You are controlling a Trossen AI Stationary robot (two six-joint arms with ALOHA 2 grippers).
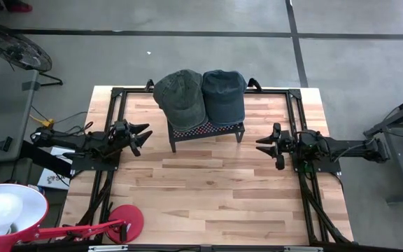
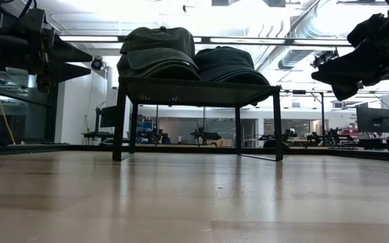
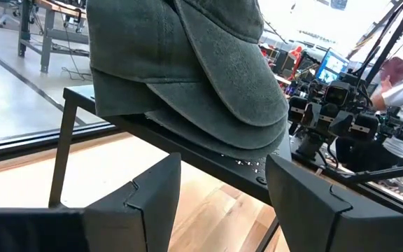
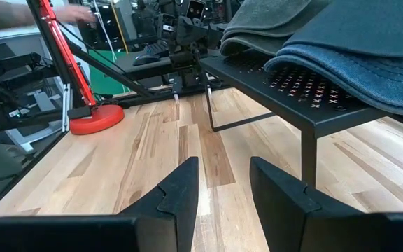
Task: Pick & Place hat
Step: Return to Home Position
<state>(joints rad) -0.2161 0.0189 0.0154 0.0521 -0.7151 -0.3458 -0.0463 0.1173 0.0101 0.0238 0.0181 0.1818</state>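
Two stacks of caps lie side by side on a small black perforated stand [image 1: 208, 133] at the table's far middle: olive-green caps [image 1: 179, 98] on its left half and blue caps [image 1: 223, 94] on its right half. Both rest with their brims on the stand's top, brims toward the near side. My left gripper [image 1: 144, 138] hangs open above the table, left of the stand, fingers pointing at it. My right gripper [image 1: 261, 145] hangs open to the stand's right, pointing left. In the left wrist view the green caps' brims fill the picture beyond the fingers.
A red lamp base [image 1: 124, 222] with its arm and red shade [image 1: 5, 213] stands at the table's near left corner. Black frame rails [image 1: 114, 112] run along the table's sides. Bare wood [image 1: 215, 196] lies between the stand and the near edge. A person's arm [image 4: 19, 14] shows beyond the table.
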